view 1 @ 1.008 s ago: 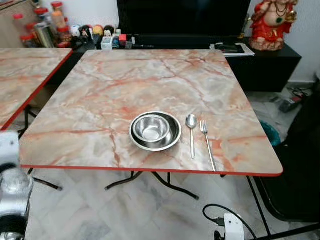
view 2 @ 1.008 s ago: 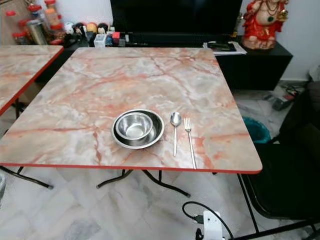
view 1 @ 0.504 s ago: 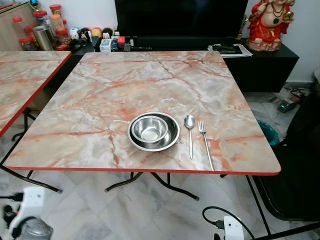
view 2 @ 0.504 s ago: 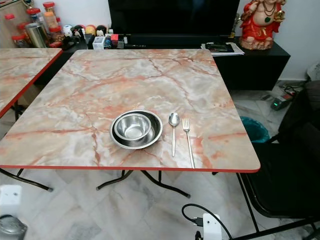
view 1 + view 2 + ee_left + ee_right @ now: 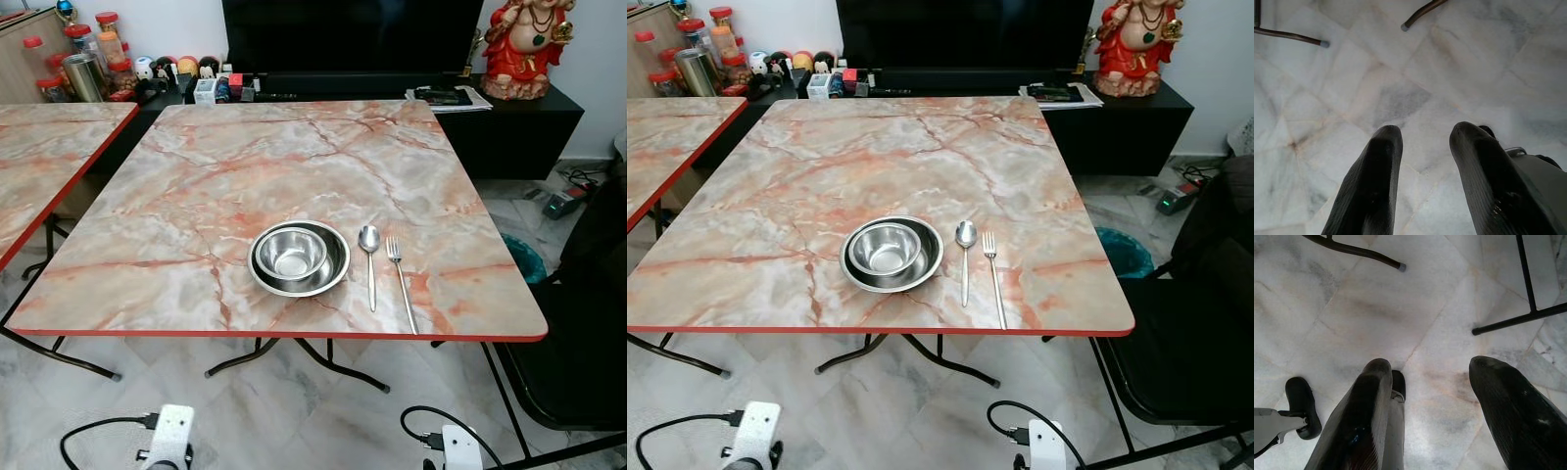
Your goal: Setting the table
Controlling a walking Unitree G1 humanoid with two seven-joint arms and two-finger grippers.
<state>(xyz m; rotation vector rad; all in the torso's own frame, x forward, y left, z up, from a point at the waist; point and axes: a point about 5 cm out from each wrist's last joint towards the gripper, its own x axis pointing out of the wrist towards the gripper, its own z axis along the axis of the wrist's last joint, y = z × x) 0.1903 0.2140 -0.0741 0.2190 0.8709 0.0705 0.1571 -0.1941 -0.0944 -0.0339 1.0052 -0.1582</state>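
A steel bowl [image 5: 294, 253] sits inside a steel plate [image 5: 333, 280] near the front edge of the marble table [image 5: 245, 157]. Just right of the plate lie a spoon [image 5: 369, 262] and a fork [image 5: 402, 289], side by side with handles toward me. Both arms hang low below the table's front edge. The left gripper [image 5: 1422, 134] is open over the floor tiles with nothing between its fingers. The right gripper [image 5: 1432, 367] is open above the floor too. Their white wrist parts show at the left [image 5: 168, 436] and the right [image 5: 458, 450].
A second marble table [image 5: 39, 147] stands at the left. Behind is a black cabinet [image 5: 519, 122] with a red statue [image 5: 529, 44], and jars [image 5: 88, 59] at the back left. A black chair [image 5: 588, 323] stands at the right. Metal table legs [image 5: 323, 357] and cables cross the floor.
The left arm has dropped from the lower left corner to hang low beneath the table edge. The camera shifted slightly. The bowl, plate, spoon and fork have not moved.
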